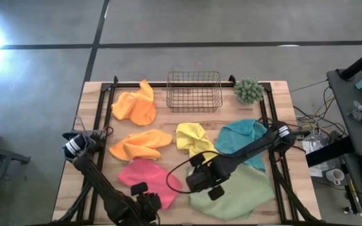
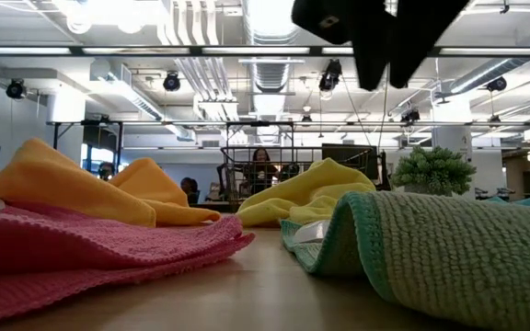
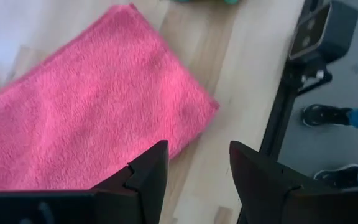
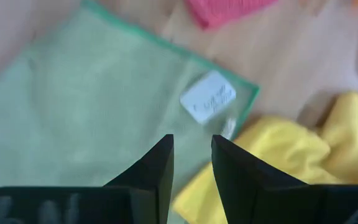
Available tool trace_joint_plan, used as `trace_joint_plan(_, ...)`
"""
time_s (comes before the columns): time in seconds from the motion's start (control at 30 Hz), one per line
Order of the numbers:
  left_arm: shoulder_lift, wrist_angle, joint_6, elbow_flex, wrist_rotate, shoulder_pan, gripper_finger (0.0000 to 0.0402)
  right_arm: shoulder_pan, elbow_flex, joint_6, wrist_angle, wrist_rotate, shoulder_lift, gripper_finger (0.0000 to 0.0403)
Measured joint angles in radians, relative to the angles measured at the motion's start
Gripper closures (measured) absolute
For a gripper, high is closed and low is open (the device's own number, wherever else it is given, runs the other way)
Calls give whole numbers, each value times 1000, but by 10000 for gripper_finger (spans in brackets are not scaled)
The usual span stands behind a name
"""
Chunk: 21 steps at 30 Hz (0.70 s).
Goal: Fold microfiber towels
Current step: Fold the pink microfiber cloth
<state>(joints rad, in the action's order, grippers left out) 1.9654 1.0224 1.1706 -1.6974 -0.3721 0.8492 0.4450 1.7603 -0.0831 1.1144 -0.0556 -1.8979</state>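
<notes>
Several microfiber towels lie loose on the wooden table. A pink towel (image 1: 148, 179) (image 3: 86, 106) lies flat at the near left, under my left gripper (image 3: 197, 152) (image 1: 144, 201), which hovers open over its near edge. A light green towel (image 1: 234, 191) (image 4: 86, 106) lies spread at the near right, its white tag (image 4: 208, 102) on the corner nearest a crumpled yellow towel (image 1: 193, 138) (image 4: 303, 149). My right gripper (image 4: 192, 143) (image 1: 207, 182) hangs open above that corner. Two orange towels (image 1: 134, 103) (image 1: 140, 144) and a teal towel (image 1: 244, 141) lie bunched farther back.
A wire basket (image 1: 193, 91) and a small green plant (image 1: 249, 91) stand at the far edge. Black frame rails (image 1: 102, 107) run along both table sides. A person's shoes (image 3: 328, 115) show on the floor beyond the table edge.
</notes>
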Motion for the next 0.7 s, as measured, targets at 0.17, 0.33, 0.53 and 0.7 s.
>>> trace_joint_plan(0.17, 65, 10, 1, -58, 1, -34, 244, 0, -157, -28, -143, 0, 104, 303)
trace_joint_plan(0.33, 128, 5, 18, -128, 5, -58, 244, -3, -333, -75, -354, 2, 183, 303)
trace_joint_plan(0.53, 203, -25, 28, -232, 5, -65, 244, -22, -433, -174, -534, 2, 176, 298)
trace_joint_plan(0.7, 278, -80, 43, -268, 16, -64, 244, -20, -452, -329, -608, 26, 132, 277)
